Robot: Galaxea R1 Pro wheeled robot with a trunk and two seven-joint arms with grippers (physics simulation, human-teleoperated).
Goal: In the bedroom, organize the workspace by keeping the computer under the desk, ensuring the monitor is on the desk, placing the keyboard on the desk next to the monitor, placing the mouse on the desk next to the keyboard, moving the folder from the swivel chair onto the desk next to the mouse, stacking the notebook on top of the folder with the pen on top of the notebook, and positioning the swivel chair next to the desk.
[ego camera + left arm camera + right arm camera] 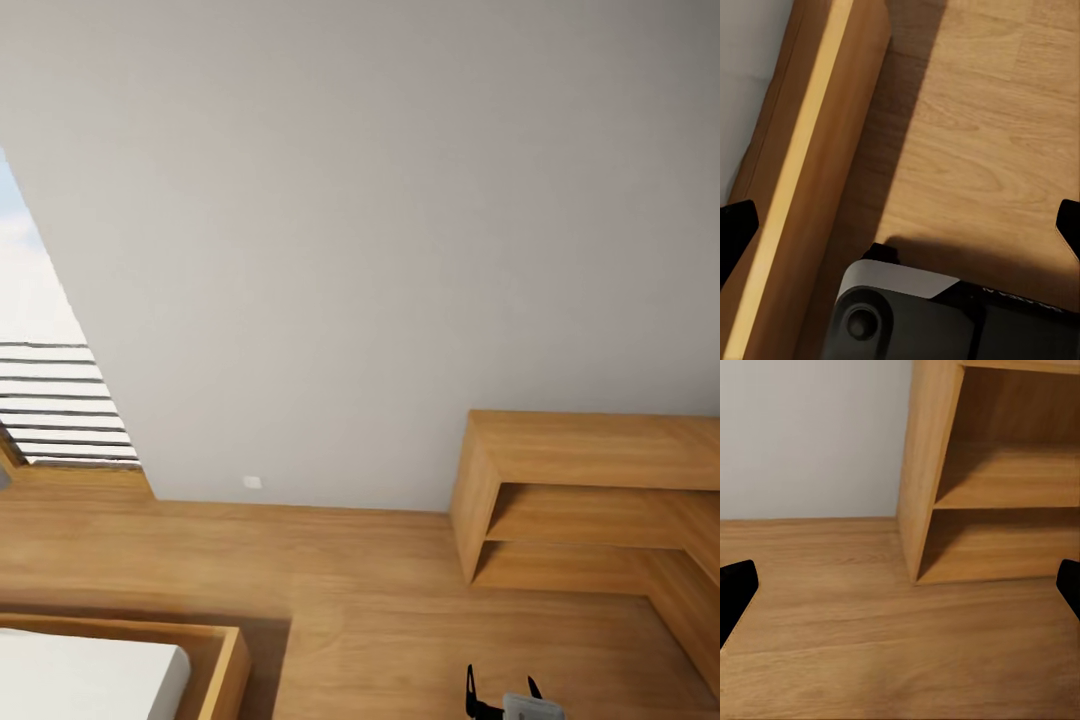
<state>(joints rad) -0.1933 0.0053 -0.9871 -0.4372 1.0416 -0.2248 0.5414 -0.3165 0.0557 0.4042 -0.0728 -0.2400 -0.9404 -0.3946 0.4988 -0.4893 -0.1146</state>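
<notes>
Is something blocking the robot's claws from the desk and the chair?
Cannot tell: what shows is a wood floor, a grey wall, an open wooden shelf and a bed corner. Both claws, left and right, hang open over bare floor.

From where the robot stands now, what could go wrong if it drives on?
1. The wooden bed frame lies close by its left side; in the left wrist view the frame runs right beside the robot's base, so a left turn might scrape it.
2. The open wooden shelf stands ahead on the right, and the right tool, wide open, points at it and could hit it.
</notes>
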